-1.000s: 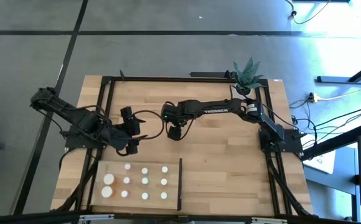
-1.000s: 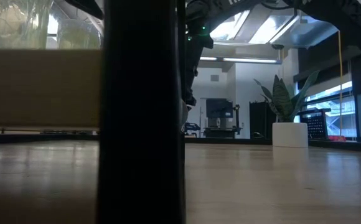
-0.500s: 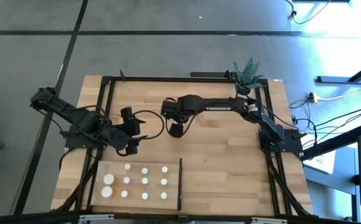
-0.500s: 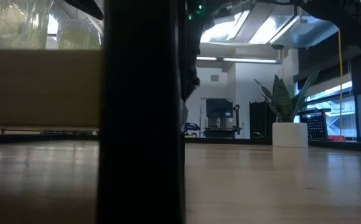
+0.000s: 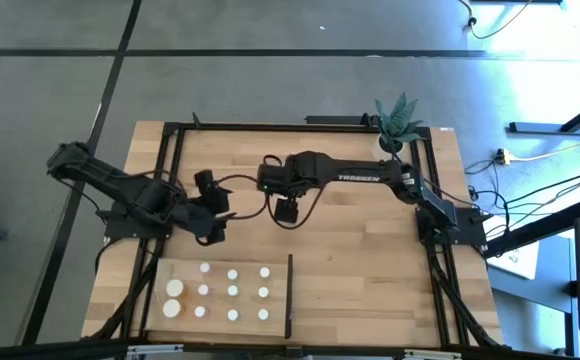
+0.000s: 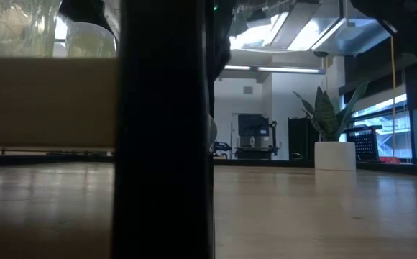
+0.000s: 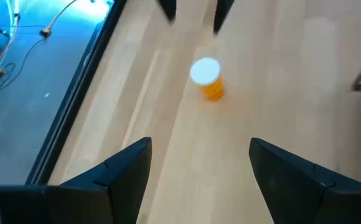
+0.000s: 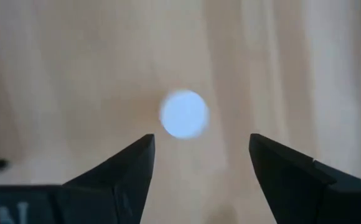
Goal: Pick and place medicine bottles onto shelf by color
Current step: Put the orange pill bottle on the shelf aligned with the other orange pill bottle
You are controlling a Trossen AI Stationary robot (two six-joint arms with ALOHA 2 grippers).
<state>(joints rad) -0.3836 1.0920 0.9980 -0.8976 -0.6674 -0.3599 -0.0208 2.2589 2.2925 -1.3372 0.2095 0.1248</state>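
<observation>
Right wrist view: right gripper (image 8: pixel 199 162) spread, empty, above bottle (image 8: pixel 184 114) (cap only visible); off-centre descent could topple it. Left gripper (image 7: pixel 199 165) released.

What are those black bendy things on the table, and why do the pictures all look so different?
They are two robot arms, each ending in a two-finger gripper, like a pincher. One picture looks straight down on the wooden table. There the left gripper and the right gripper hang open near the middle, holding nothing. Near the front lies a pale shelf with little white-capped medicine bottles standing in rows. A potted plant sits in the far corner. Another picture looks along the tabletop, but a dark post blocks part of it. The last two come from cameras on the arms' wrists. The left one sees an orange bottle ahead, and the right one looks down on a round white cap.
</observation>
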